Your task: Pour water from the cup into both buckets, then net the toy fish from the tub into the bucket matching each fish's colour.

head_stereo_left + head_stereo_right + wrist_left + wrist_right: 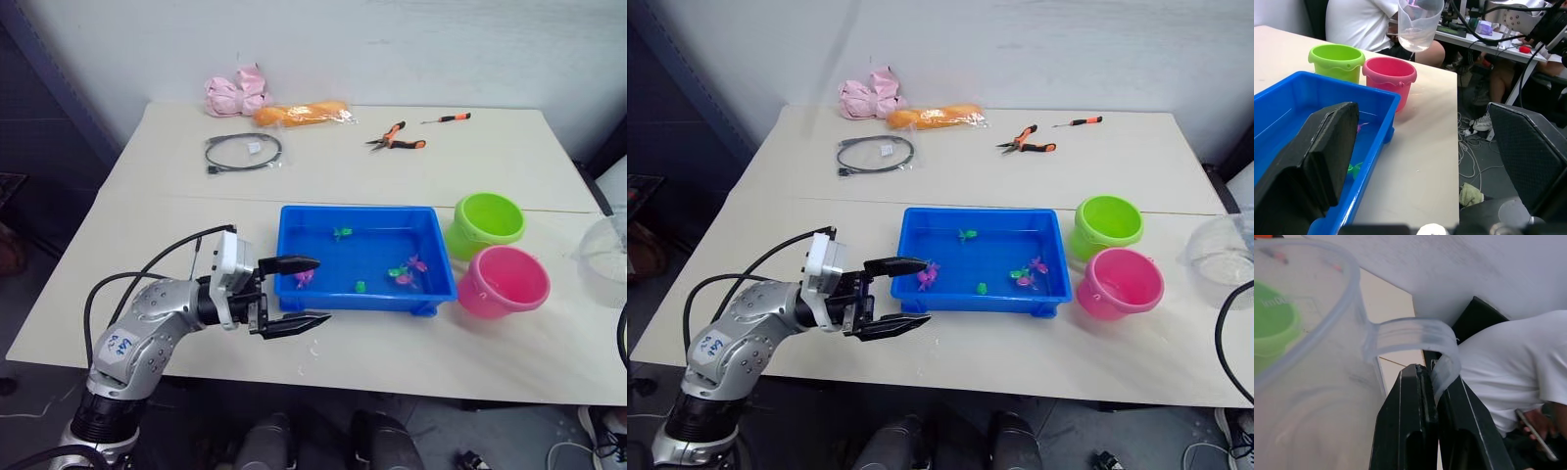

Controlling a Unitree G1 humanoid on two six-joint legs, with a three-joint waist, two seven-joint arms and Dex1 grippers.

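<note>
While cup (605, 257) hangs off-table, left fingers (294, 294) flank tub (294, 220) corner — spread

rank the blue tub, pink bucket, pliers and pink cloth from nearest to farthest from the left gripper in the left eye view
From the left gripper:
1. Blue tub, right beside its fingers.
2. Pink bucket, past the tub's right end.
3. Pliers, at the back of the table.
4. Pink cloth, at the back edge; close to the pliers in distance, so this order is unsure.

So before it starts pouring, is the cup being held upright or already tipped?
Upright. The cup hangs level to the right of the pink bucket with water settled at its bottom, and the right end effector pinches its handle.
</note>
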